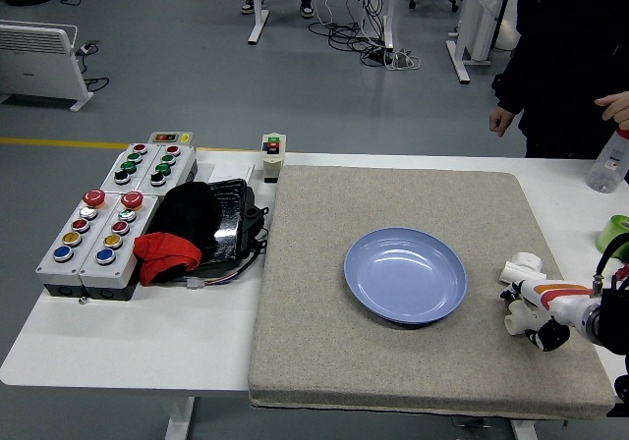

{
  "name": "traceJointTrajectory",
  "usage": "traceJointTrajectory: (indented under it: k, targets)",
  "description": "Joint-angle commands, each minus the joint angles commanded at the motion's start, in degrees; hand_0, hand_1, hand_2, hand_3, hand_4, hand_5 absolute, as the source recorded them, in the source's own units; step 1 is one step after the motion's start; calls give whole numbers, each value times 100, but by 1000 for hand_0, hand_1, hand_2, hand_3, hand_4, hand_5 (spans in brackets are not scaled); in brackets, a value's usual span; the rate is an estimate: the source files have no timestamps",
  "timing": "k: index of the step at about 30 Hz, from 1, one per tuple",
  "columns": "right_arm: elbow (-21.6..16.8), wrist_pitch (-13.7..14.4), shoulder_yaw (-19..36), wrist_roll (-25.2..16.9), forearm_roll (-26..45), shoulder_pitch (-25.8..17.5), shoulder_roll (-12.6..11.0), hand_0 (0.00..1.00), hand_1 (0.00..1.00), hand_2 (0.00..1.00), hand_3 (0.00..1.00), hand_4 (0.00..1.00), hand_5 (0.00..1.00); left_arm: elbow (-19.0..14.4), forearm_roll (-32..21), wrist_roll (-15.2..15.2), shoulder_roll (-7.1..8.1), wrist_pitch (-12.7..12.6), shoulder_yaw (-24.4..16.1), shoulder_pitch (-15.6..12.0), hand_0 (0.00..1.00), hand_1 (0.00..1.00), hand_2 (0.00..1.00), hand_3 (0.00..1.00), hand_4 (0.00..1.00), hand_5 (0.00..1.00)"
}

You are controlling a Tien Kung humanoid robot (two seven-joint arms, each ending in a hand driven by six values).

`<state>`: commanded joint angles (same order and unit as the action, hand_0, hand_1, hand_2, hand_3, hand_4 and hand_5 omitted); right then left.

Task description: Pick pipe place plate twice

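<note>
A white pipe fitting [521,264] lies on the grey felt mat [324,361], right of the blue plate [405,274], which has nothing in it. My right hand [526,314], white and black with an orange stripe, comes in from the right edge and has its fingers around a second white pipe fitting, just below the first. Its fingers are loosely bent and hold nothing. The left arm does not show.
Grey button boxes [103,224], a black tray with black and red cloths [197,226] and a small switch box [272,155] stand at the left. A person in black stands at the far right, one hand [502,119] hanging, the other on a clear bottle [609,168]. A green roll [614,234] sits at the right edge.
</note>
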<state>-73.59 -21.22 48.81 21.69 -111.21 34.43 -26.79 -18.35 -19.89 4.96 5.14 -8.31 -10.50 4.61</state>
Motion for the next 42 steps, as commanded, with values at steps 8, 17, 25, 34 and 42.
traceJointTrajectory:
  k: [8,17,25,34,42]
  targets:
    - [175,76,-71,-34,-16,62,130,870,809,902,886,632,103,3,-17,1,-1,0,44,-23,706,694,729,693,393,998]
    - [144,349,-71,-41,142,12,92,426,501,516,628,480,21,-1,16,4,16,1,22,-32,705,696,729,691,390,998]
    - [-254,500,48,-136,189,64,164,371,470,503,599,474,22,-4,14,-3,21,5,39,-25,705,696,729,692,389,998]
    - [-223,695,-230,-249,160,622,815,404,494,519,616,528,59,-5,16,-9,10,3,22,4,706,696,729,692,389,998]
    - [523,638,-495,-106,26,1069,1517,669,702,815,838,571,85,-9,41,-4,8,-11,-35,18,706,696,730,692,390,998]
